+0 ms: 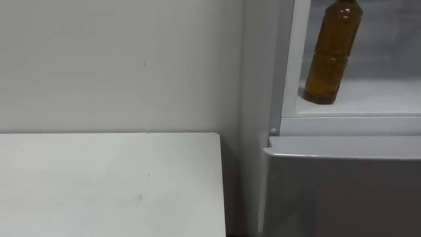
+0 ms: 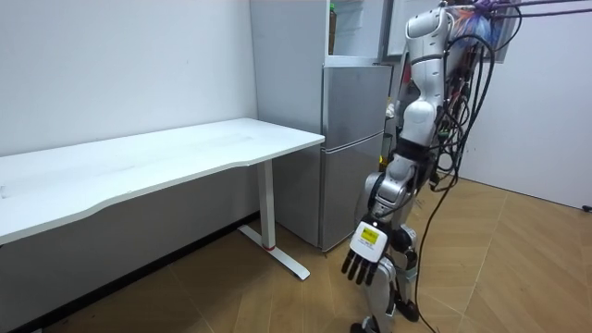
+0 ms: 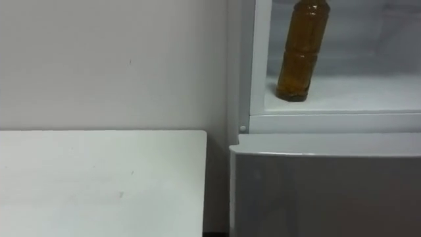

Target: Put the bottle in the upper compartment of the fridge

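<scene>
Worktop (image 1: 112,184) left of fridge (image 1: 342,197). Bottle (image 1: 332,52) upright inside upper fridge, high above my left hand (image 2: 363,254), hanging beside fridge, fingers loose, empty; placing looks done.

bottle (image 1: 332,56) — top cut off by upper edge | fridge (image 1: 342,184) (right side, base) — runs past the edges

The left hand (image 2: 363,254) hanging low in front of the fridge (image 2: 356,139), bottle (image 1: 332,56) standing high above the hand on the upper fridge shelf (image 1: 375,99), table (image 1: 112,184) to the hand's left, wall (image 1: 118,66) behind the table
</scene>
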Controlling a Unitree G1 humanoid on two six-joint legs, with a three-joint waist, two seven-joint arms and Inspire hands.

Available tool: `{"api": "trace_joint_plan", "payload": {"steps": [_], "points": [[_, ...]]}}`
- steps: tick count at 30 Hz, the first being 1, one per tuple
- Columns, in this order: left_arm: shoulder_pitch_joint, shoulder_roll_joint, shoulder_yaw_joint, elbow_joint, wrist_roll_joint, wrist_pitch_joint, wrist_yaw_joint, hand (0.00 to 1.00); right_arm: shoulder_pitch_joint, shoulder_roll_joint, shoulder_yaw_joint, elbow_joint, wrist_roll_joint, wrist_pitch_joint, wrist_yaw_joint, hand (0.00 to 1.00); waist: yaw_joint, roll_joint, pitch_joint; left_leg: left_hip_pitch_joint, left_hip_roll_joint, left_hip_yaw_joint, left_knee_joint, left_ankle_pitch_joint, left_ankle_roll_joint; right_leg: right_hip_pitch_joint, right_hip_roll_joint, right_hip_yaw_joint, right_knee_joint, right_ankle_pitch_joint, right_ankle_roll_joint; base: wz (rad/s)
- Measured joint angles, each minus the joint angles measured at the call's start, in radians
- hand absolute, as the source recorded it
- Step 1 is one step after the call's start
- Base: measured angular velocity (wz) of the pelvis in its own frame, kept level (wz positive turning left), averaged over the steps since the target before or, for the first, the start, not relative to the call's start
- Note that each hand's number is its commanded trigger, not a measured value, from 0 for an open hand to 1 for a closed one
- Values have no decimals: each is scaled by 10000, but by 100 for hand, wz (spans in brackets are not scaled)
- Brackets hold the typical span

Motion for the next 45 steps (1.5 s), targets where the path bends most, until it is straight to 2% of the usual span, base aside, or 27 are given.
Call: {"api": "trace_joint_plan", "payload": {"steps": [2,3,6,8,10,12,14,17,21,24,27,29,31,35,41,45], "points": [[5,21,621,-23,33,-32,21,0,61,-117,-969,-54,662,2,-219,0,-46,-33,-14,99,-12,-10,-28,-29,0,64,-12,10,19,-22,26,0],[8,38,753,-25,17,-50,31,0,52,-182,-1178,-74,802,7,-292,0,-92,-60,-20,92,-12,-10,-26,-38,2,54,-15,4,36,-29,29,0],[146,155,1194,-175,-121,-119,82,0,128,-724,-2172,-761,1476,85,-607,0,-393,-150,-42,33,-19,1,-31,-154,19,-175,-47,50,339,-163,52,-3],[301,406,1629,-260,-127,-285,204,0,105,-1019,-3153,-1284,1922,84,-1018,0,-513,-392,-35,230,-26,121,-120,-154,19,-135,-53,177,467,-212,45,-14],[354,543,1780,-264,-125,-361,325,0,-2,-1278,-3653,-1796,2288,42,-1396,0,-570,-492,1,270,-18,225,-123,-154,18,-131,-45,295,516,-227,33,-19],[378,543,1890,-292,-121,-455,369,0,-72,-1527,-4120,-2412,2326,7,-1719,0,-666,-601,-5,270,-21,282,-112,-162,26,-133,-55,334,511,-235,49,-8],[411,562,1891,-435,-145,-481,369,0,-284,-1890,-4337,-2770,2577,-240,-2136,0,-804,-758,8,263,-21,289,-104,-187,34,-188,-56,328,506,-228,60,0],[441,567,1910,-572,-138,-495,370,0,-427,-2183,-4700,-3505,2616,-243,-2842,0,-808,-868,-2,214,-19,382,-136,-194,37,-327,16,442,562,-207,65,-9],[474,563,1934,-806,-140,-495,402,0,-604,-2512,-5003,-4273,2733,-364,-3762,0,-807,-866,-4,218,-22,435,-168,-197,41,-357,24,517,532,-186,74,-6],[551,545,1932,-1199,-134,-537,392,0,-620,-2542,-5275,-5775,2717,-373,-4464,0,-865,-843,-26,58,-20,459,-164,-197,41,-507,40,537,523,-172,77,-1],[624,543,1934,-1261,-134,-597,385,0,-633,-2616,-5533,-7380,2631,-490,-5202,0,-912,-722,-48,100,-33,484,-204,-197,41,-498,32,548,516,-176,83,-1],[675,534,1935,-1211,-133,-636,386,0,-721,-2961,-5643,-8263,2583,-575,-5758,0,-888,-644,-53,156,-42,490,-232,-195,41,-486,37,571,531,-176,83,-4],[805,519,1932,-1208,-129,-647,384,0,-814,-3190,-5672,-8654,2583,-682,-6113,0,-880,-655,-60,217,-38,489,-260,-194,40,-447,45,546,522,-180,81,-4],[1025,493,2128,-1188,-132,-664,161,0,-844,-3185,-6200,-10333,1901,-649,-7036,0,-905,-683,-59,198,-31,487,-287,-193,39,-476,65,566,466,-194,80,0],[921,440,2133,-1076,-121,-805,-47,0,-839,-3159,-6036,-10963,1809,-460,-8191,0,-840,-688,-58,130,-121,492,-287,-192,41,-663,-49,573,719,-310,133,0],[923,428,2134,-1061,-122,-803,-178,0,-837,-3102,-6017,-11226,1863,-410,-8500,0,-811,-699,-51,56,-145,568,-311,-192,42,-826,-86,605,839,-320,142,-5]]}}
